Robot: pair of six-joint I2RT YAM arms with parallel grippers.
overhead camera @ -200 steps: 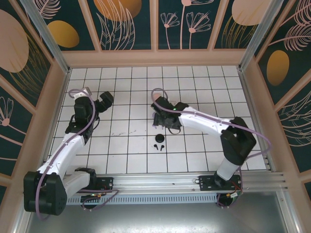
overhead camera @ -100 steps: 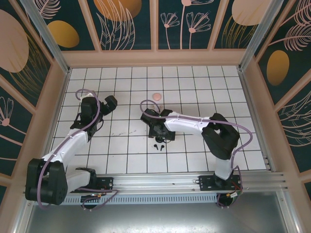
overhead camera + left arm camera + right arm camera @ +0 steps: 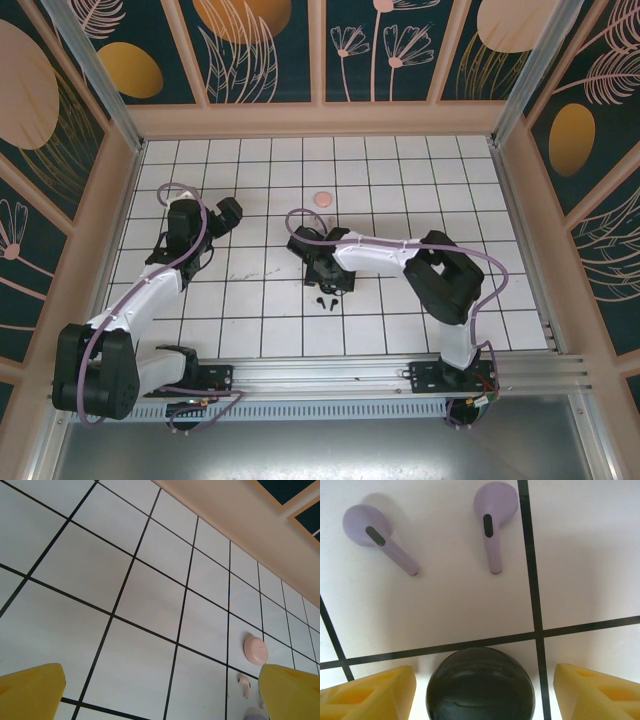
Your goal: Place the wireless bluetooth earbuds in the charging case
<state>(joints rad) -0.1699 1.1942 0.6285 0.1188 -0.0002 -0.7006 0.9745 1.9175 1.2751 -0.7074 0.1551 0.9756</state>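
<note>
In the right wrist view the round black charging case (image 3: 480, 682) lies on the tiles between my right gripper's (image 3: 482, 695) yellow fingertips (image 3: 367, 692). The jaws stand open, with a gap on either side of the case. Two lilac earbuds (image 3: 375, 537) (image 3: 492, 520) lie just beyond it. From above, the right gripper (image 3: 322, 268) points down at mid-table, and black earbuds (image 3: 326, 298) lie just in front of it. My left gripper (image 3: 225, 212) hovers open at the left with nothing between its fingers (image 3: 30, 692). Its view shows a pink case (image 3: 256, 650) and a pink earbud (image 3: 244, 684).
The pink case (image 3: 322, 199) sits toward the back middle of the tiled floor (image 3: 420, 170). A lilac rounded shape (image 3: 254, 715) peeks in at the bottom edge of the left wrist view. Peach walls ring the table.
My right arm has swung left and toward the near side, uncovering the pink case, and its jaws have narrowed around the black case. The left arm shifted slightly, then stayed still.
</note>
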